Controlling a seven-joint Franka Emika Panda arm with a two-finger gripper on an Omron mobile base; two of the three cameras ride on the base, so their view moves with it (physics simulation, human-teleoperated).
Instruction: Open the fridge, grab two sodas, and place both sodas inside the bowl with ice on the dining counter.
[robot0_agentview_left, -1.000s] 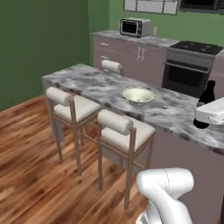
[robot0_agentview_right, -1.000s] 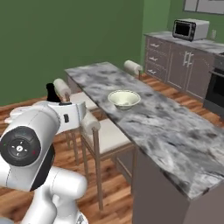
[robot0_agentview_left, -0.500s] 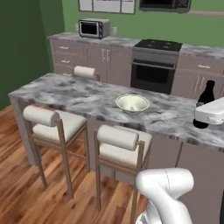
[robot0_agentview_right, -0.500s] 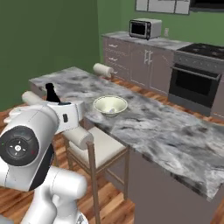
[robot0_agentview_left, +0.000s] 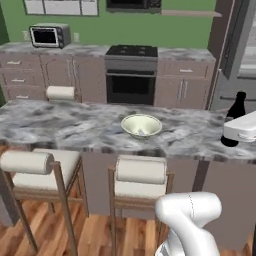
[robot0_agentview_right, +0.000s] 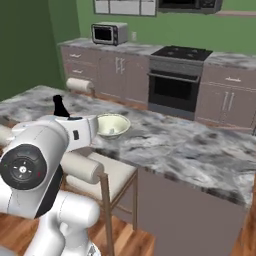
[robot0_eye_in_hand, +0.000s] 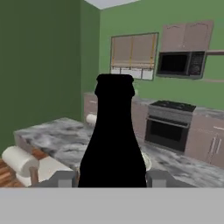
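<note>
One soda (robot0_eye_in_hand: 114, 140) is in my gripper (robot0_eye_in_hand: 111, 178), upright, its black body filling the gap between my two fingers with a fingertip (robot0_eye_in_hand: 65, 178) on either side, so my jaws are closed on it and only partly spread. From the left base view the same soda (robot0_agentview_left: 234, 120) stands up beside my white hand at the right end of the counter (robot0_agentview_left: 65, 127). From the right base view just its dark neck (robot0_agentview_right: 60, 106) rises above my forearm, to the left of the bowl (robot0_agentview_right: 112, 125).

One bowl (robot0_agentview_left: 141, 125) sits on the counter, about halfway along it and well apart from the soda I hold. It is pale cream with a flared rim. Something pale lies in the bottom, too small for me to say whether it is ice.

Two stools (robot0_agentview_left: 141, 177) stand tucked against the counter's near side, each with a cream cushion and a rolled backrest. A third backrest (robot0_agentview_left: 60, 93) shows beyond the counter's far edge.

Behind the counter there is one black stove (robot0_agentview_left: 131, 72) set in brown cabinets and one toaster oven (robot0_agentview_left: 48, 36) on the worktop to the stove's left. At the right edge, past the counter's end, part of the grey fridge (robot0_agentview_left: 239, 40) shows with a door standing open.
</note>
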